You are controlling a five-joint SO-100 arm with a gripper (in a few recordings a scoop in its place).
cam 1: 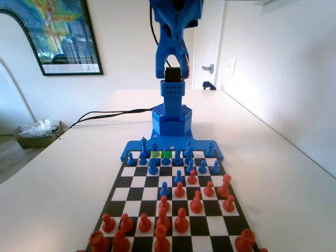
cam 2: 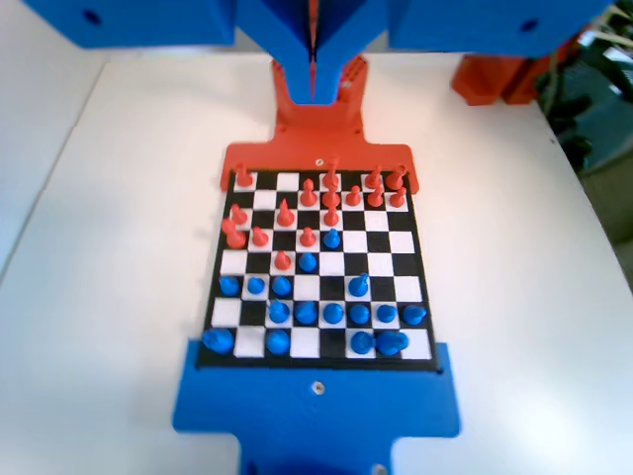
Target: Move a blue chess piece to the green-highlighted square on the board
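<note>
Glowing bright green, the green-highlighted square (cam 1: pixel 167 154) lies bare.

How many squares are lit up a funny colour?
2: the green-highlighted square and a yellowish square just left of it, far end of the fixed view. Pieces may hide others.

A home room: a framed colourful poster (cam 1: pixel 58 34) hangs on the white wall above the long white worktop (cam 1: pixel 63 178), beside a white door (cam 1: pixel 207 47).
</note>
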